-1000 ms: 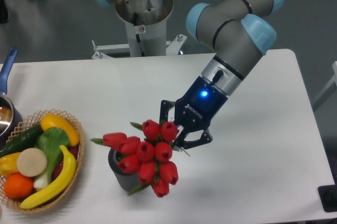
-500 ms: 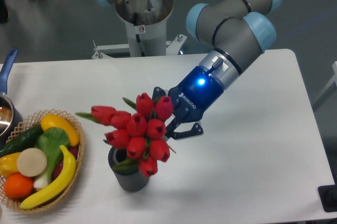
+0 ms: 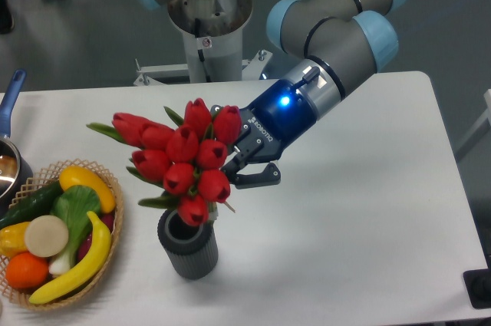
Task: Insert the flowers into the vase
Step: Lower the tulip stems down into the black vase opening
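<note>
Raised since a second ago: flowers (image 3: 181, 159), then low against the vase, now carried up and to the left; tool (image 3: 247, 159) likewise drawn back and upward.

Item, front left: wicker basket (image 3: 107, 222) at the worktop's near left edge, holding a banana (image 3: 83, 257), an orange (image 3: 25, 269), a cucumber (image 3: 31, 203) and other coloured produce. Part of the basket runs out of view at the lower left.

Item, front centre: vase (image 3: 188, 245), dark grey, ribbed, upright on the worktop (image 3: 368, 211), just beside the basket but not touching it. Mouth partly covered by the lowest bud.

Item, above the vase: the flowers, red tulip buds with green leaves, bunch tilted, heads spreading up and left, lowest bud at the vase's rim. Whether any stem is inside the vase cannot be told.

Item, middle: the tool, dark blue with a lit blue light, fingers closed around the bunch at its right side; stems hidden behind the buds.

Item, right: broad bare white worktop from the vase to the right and far edges.

Item, far left edge: blue-handled pot (image 3: 11, 149), mostly cut off.

Item, beyond the far edge: arm's base pedestal (image 3: 207, 19) on grey floor.
</note>
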